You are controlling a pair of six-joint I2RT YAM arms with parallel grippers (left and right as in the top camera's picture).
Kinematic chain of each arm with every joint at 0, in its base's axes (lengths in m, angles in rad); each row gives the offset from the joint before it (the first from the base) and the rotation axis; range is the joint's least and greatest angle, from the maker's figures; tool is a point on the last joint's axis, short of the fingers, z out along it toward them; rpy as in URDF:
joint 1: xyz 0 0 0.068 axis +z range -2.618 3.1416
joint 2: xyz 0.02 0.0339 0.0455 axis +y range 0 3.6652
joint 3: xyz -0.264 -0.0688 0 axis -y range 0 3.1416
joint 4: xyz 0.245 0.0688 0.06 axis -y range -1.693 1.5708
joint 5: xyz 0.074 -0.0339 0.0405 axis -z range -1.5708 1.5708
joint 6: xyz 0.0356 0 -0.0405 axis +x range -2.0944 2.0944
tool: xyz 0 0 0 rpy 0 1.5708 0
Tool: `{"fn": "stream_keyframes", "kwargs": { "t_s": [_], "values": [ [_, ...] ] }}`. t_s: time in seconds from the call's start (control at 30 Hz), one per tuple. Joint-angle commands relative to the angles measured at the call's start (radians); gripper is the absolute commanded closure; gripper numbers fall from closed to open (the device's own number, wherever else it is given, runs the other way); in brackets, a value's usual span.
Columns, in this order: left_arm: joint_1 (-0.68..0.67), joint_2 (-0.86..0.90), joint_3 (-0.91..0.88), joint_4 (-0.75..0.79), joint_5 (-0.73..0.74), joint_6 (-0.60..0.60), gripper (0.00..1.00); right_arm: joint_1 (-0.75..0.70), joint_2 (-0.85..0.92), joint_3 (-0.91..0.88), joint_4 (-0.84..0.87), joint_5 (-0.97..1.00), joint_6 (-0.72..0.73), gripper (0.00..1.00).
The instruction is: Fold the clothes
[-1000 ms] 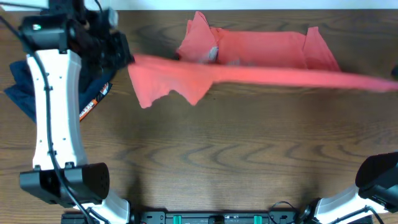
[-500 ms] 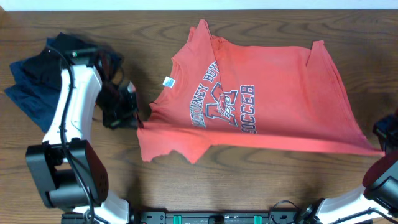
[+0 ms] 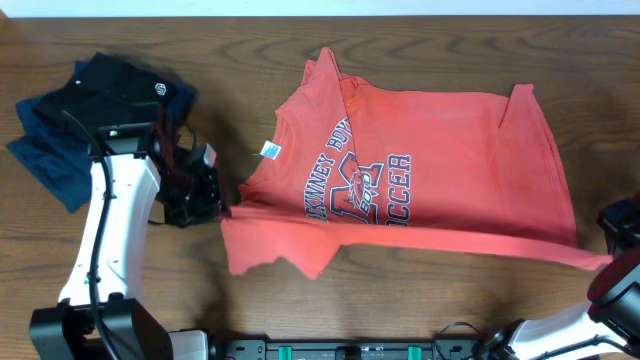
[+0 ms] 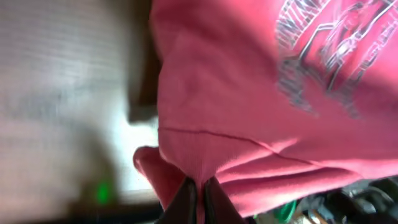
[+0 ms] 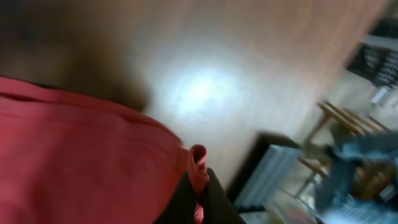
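Shirt [image 3: 450, 150] spread print-up on the table [image 3: 400, 310], centre to right of frame. My left hand [image 4: 199, 191] pinches its left edge, and my right hand [image 5: 198, 200] pinches the lower-right corner. Dark pile [image 3: 70, 120] at upper left.

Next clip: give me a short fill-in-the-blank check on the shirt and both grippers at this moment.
1. The left gripper and right gripper are both ____ on the T-shirt.
2. The T-shirt's printed lettering faces ____.
3. The dark folded garments lie on the ____ arm's side of the table.
Missing words: shut; up; left
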Motion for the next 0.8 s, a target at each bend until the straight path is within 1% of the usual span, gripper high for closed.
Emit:
{"fn": "stream_keyframes", "kwargs": {
  "t_s": [0.0, 0.17, 0.47, 0.77],
  "values": [
    [0.006, 0.012, -0.002, 0.088, -0.013, -0.033, 0.94, 0.037, -0.011, 0.005, 0.063, -0.017, -0.042, 0.99],
    [-0.017, 0.044, -0.002, 0.23, 0.035, -0.047, 0.94, 0.065, -0.01, 0.005, 0.156, -0.039, -0.045, 0.99],
    [-0.093, 0.154, -0.002, 0.435, 0.031, -0.053, 0.94, 0.091, -0.01, 0.001, 0.24, -0.061, -0.046, 0.99],
    [-0.098, 0.262, -0.002, 0.521, 0.023, -0.053, 0.94, 0.127, -0.01, -0.01, 0.301, -0.094, -0.064, 0.98]
  ]
}}
